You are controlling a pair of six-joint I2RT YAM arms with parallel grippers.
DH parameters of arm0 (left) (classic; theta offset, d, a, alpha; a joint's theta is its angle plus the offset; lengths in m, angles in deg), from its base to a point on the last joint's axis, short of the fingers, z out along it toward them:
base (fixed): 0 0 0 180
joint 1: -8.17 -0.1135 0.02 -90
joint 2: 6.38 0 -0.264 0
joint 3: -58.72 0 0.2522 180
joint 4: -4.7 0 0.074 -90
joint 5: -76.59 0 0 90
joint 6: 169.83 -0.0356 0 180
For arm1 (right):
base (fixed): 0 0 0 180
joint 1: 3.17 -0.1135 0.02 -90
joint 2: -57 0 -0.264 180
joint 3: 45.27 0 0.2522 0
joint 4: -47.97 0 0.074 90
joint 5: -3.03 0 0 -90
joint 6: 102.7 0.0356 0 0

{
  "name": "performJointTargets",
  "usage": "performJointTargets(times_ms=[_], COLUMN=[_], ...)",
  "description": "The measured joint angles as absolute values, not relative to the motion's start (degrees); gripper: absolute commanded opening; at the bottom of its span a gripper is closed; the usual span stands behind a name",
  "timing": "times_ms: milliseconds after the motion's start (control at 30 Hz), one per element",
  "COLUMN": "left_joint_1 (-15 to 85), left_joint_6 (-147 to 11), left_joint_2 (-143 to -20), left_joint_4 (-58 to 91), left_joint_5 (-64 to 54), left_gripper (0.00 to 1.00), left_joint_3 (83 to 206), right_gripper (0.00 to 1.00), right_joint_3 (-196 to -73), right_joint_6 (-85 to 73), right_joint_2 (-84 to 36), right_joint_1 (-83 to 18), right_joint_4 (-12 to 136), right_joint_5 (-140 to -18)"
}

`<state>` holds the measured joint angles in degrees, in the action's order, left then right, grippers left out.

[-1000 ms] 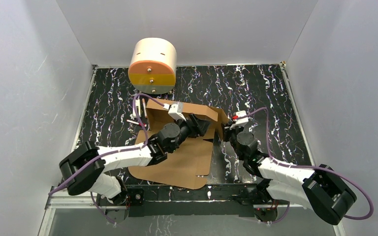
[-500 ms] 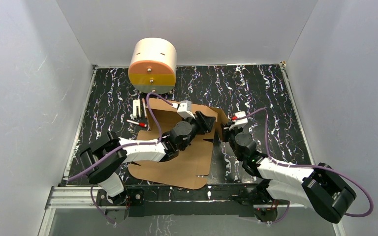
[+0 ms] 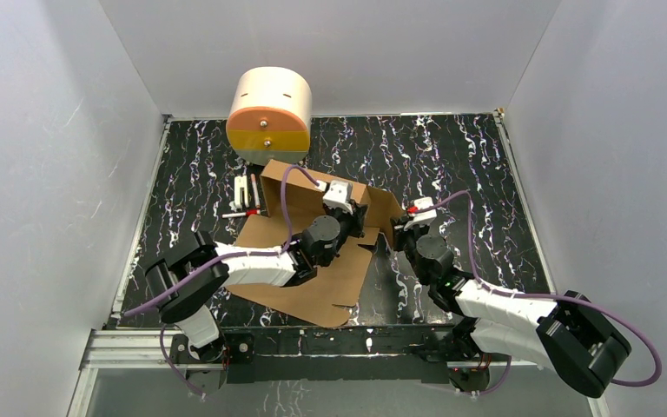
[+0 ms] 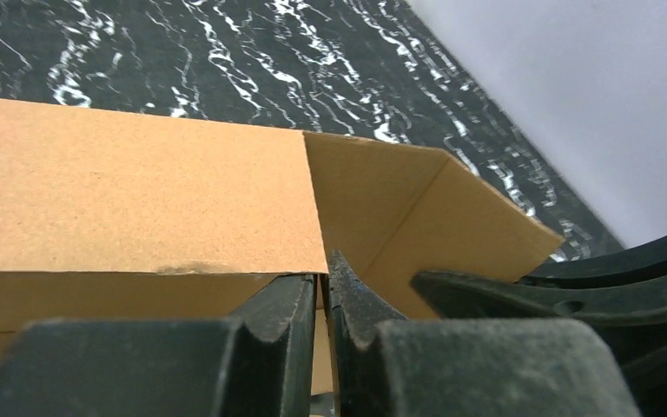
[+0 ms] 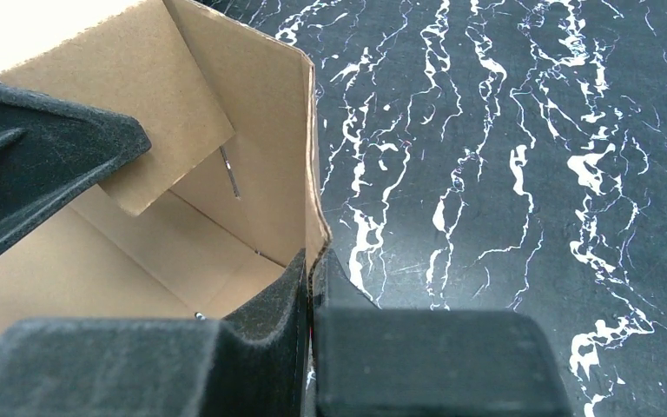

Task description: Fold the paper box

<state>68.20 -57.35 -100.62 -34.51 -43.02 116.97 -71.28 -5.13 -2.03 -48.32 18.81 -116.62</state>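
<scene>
The paper box point(image 3: 313, 282) is a brown cardboard sheet lying mid-table, with its back panel point(image 3: 291, 187) and right side wall raised. My left gripper point(image 3: 356, 215) is shut on the right end of the back panel. In the left wrist view the fingertips point(image 4: 323, 287) pinch a thin cardboard edge below the panel point(image 4: 139, 200). My right gripper point(image 3: 397, 236) is shut on the right side wall. In the right wrist view its jaws point(image 5: 311, 265) clamp that wall's edge point(image 5: 313, 156), and a folded tab point(image 5: 165, 139) leans inward.
A cream cylinder point(image 3: 269, 117) with an orange and yellow front stands at the back left, just behind the box. Small white and red parts point(image 3: 245, 198) lie left of the back panel. Grey walls enclose the black marbled table point(image 3: 469, 165).
My left gripper has moved slightly back and closed on the back panel. The panel now stands more upright and the sheet has shifted. The right gripper has kept its grip.
</scene>
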Motion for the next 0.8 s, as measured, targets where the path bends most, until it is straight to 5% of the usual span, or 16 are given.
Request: performJointTargets(times_ms=[500, 800], left_joint_1=[69.2, 69.6], left_joint_6=[-85.9, -91.4], left_joint_2=[-105.5, -106.0], left_joint_4=[-40.3, -43.9], left_joint_5=[-48.6, -49.1], left_gripper=[0.00, 0.17], left_joint_3=[117.9, 115.6], right_gripper=[0.06, 0.06], right_joint_3=[-71.3, -71.3], right_joint_6=[-6.9, -7.0], right_joint_2=[-3.4, -3.7], right_joint_1=[-48.3, -48.3], right_joint_4=[18.0, 17.4], right_joint_5=[-115.3, -115.3])
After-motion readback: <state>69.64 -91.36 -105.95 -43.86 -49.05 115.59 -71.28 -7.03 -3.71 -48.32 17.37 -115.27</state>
